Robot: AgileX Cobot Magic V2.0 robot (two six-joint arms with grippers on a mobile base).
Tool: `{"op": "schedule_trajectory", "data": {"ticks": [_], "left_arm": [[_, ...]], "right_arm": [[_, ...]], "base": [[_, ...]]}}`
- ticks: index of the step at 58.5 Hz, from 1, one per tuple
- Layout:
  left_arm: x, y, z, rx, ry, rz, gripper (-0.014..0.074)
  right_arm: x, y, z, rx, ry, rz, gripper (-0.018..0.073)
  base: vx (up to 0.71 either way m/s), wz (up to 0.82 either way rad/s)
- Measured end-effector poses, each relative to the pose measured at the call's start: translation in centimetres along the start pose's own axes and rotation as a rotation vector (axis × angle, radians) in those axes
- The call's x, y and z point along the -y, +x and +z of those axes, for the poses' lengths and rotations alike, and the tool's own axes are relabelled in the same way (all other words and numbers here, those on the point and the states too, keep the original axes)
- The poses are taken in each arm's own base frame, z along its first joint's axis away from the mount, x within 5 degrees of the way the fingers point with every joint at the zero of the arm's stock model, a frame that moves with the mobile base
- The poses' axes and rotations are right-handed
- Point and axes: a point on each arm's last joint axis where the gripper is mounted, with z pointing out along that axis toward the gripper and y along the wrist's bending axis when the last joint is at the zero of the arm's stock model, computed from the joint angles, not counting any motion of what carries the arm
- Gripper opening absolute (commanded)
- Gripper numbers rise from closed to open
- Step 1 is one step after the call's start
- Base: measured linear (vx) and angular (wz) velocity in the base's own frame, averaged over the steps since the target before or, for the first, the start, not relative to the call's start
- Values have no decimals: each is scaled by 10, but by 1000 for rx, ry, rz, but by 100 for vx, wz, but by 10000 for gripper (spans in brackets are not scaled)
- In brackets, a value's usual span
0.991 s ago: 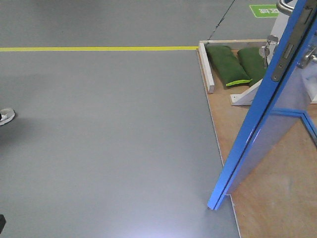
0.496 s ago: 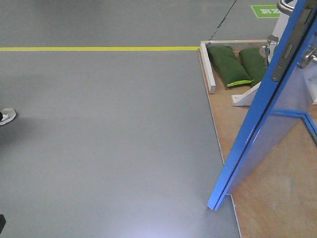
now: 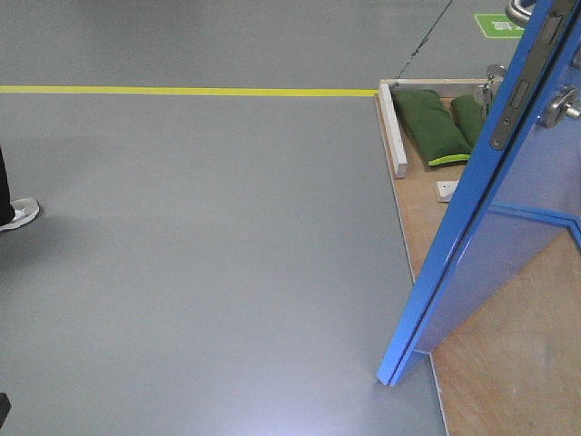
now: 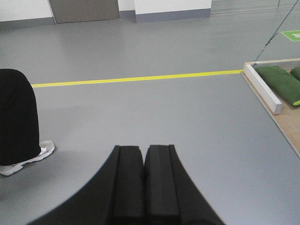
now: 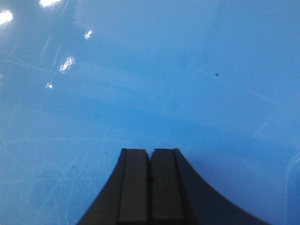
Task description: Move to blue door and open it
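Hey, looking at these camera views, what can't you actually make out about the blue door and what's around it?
Blue door: top and far side cut off by the front view's edges; its handle partly cropped.
Right gripper: the right wrist view shows only glossy panel; whether the fingers touch it is unclear.
Person: only a leg and shoe, cut by the left wrist view's edge.
Green floor sign: lettering too small.

Bright-blue door (image 3: 508, 245), grey floor (image 3: 200, 254) with a yellow line (image 3: 182, 91), dark-green bags (image 3: 434, 123), tan wooden platform (image 3: 508, 381)
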Motion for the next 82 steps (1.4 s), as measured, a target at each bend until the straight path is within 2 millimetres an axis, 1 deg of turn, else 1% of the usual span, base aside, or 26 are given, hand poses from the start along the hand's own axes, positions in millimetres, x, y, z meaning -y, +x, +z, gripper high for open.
{"op": "schedule_trajectory", "data": {"ticks": [36, 82], "left_arm": [[0, 0, 0, 0, 0, 0, 70], [0, 0, 0, 0, 0, 0, 70]], "right_arm": [[-1, 3, -1, -32, 2, -1, -8], [-2, 8, -1, -66, 4, 1, -8]], "base": [[15, 9], [26, 3]]}}
